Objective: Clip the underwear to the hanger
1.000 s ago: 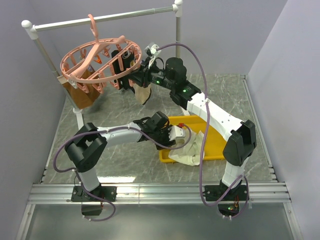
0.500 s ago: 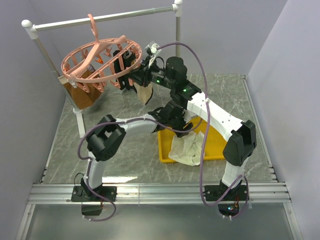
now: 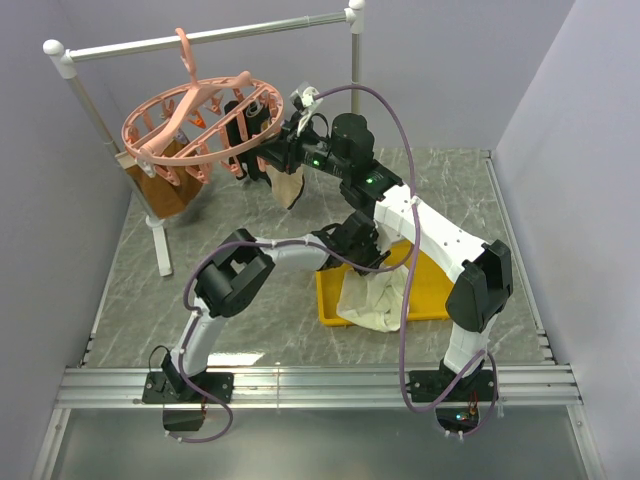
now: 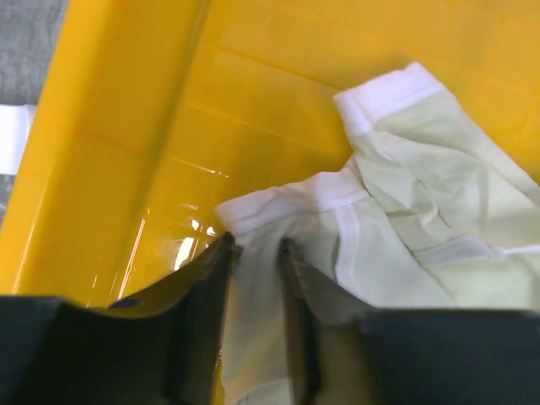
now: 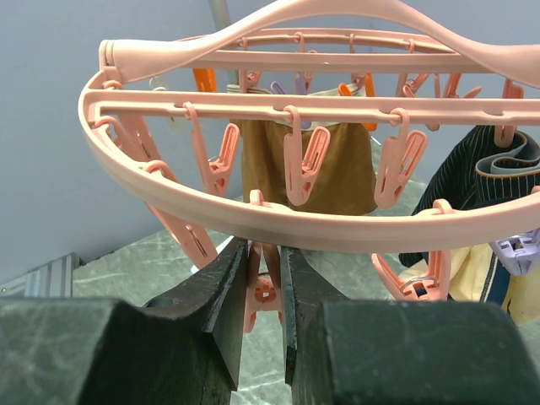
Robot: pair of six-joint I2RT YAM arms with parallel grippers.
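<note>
**Left arm has shifted over the tray and reached the cloth**

Since 1 second ago the left arm has shifted across the tray, carrying its wrist under the right forearm and down into the yellow tray (image 4: 126, 126); the right arm has not shifted.

The left gripper (image 4: 253, 249) has its 2 fingers drawn close together with a fold of fabric filling the narrow gap, and it is still closing on the underwear (image 4: 405, 219) right at the white waistband corner. That edge is a sensible hold: the band is the firmest part and the part a clip should bite. The rest of the garment lies crumpled on the tray floor, spilling toward the near wall.

The right gripper (image 5: 263, 253) is clamped on 1 pink clip (image 5: 263, 299) hanging below the near rim of the hanger (image 5: 253, 215). Holding it there likely steadies the swinging ring and squeezes the clip ready for the cloth. The hanger hangs by its hook from the rail (image 3: 200, 38), tilted toward the gripper. A brown garment (image 5: 304, 181) and a black garment (image 5: 472, 169) already hang from clips on the ring.

Lifting the waistband up to that clip looks like the next step.
</note>
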